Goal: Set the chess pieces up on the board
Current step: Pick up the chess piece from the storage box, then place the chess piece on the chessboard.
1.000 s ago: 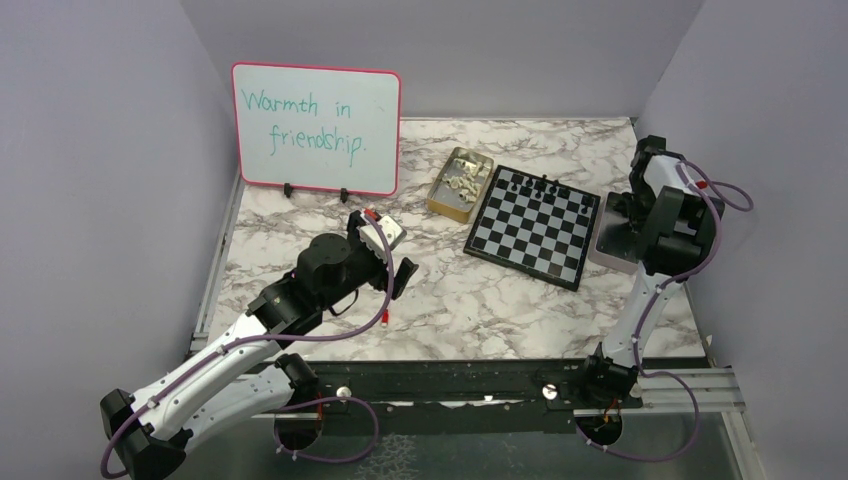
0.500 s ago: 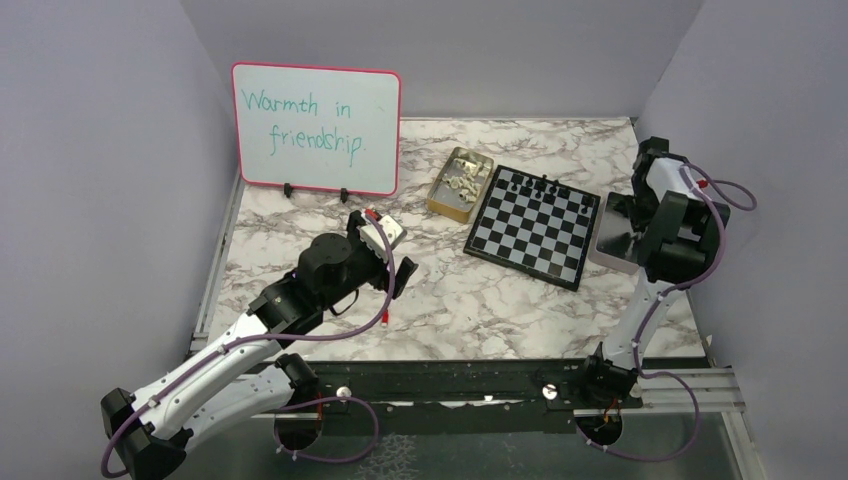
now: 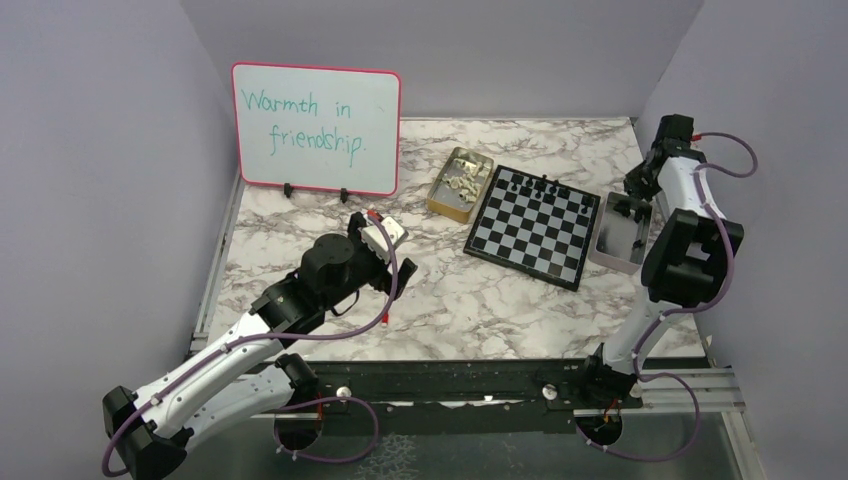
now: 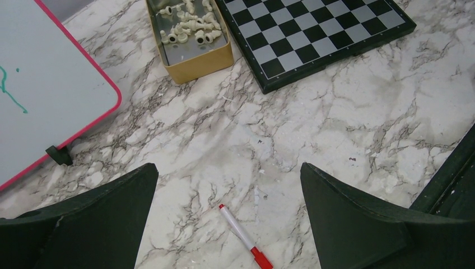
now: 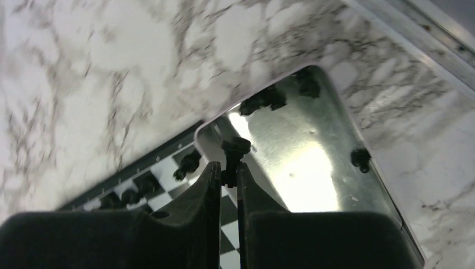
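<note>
Within the last second the right jaws had gone from spread to clenched on a black chessman [image 5: 234,150] over the silver tin [image 5: 302,112], at 3 o'clock of the board [image 3: 535,235]. Other black pieces [image 3: 540,184] already lined the board's 12 o'clock edge, so this one was probably headed there next. The left jaws hung released over the counter [image 4: 336,129]. The cream pieces [image 4: 187,25] still lay in the gold tin [image 4: 196,59] at 10 o'clock.

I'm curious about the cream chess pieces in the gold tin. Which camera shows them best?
The left wrist view: the cream pieces lie close, single shapes clear in the gold tin. The top view shows pale specks; the right wrist view misses them.
</note>
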`<move>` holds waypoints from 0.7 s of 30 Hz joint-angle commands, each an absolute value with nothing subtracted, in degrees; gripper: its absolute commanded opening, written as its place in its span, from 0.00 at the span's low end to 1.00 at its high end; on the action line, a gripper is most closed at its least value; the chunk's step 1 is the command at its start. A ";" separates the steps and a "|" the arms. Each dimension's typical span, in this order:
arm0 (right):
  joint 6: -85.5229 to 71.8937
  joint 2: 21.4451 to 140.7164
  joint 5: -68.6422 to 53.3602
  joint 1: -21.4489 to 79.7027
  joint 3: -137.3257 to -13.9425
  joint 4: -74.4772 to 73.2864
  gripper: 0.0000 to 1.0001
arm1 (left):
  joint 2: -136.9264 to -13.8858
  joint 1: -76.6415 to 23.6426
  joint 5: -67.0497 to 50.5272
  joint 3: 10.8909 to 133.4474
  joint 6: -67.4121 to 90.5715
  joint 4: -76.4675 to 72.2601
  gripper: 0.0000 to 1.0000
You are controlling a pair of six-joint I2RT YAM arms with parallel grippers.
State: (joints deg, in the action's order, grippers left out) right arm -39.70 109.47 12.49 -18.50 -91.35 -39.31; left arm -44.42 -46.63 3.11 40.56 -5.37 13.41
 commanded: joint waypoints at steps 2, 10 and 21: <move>-22.37 104.04 -10.15 -18.60 -86.73 -32.34 0.01 | -45.08 -46.84 4.74 39.68 -5.72 12.66 0.99; -10.69 102.08 -20.46 -16.15 -85.87 -41.21 0.01 | -47.54 -46.82 3.30 39.83 -5.19 12.48 0.99; -9.05 99.17 -31.60 -7.07 -80.18 -38.33 0.01 | -48.36 -46.77 6.68 38.88 -5.18 11.79 0.98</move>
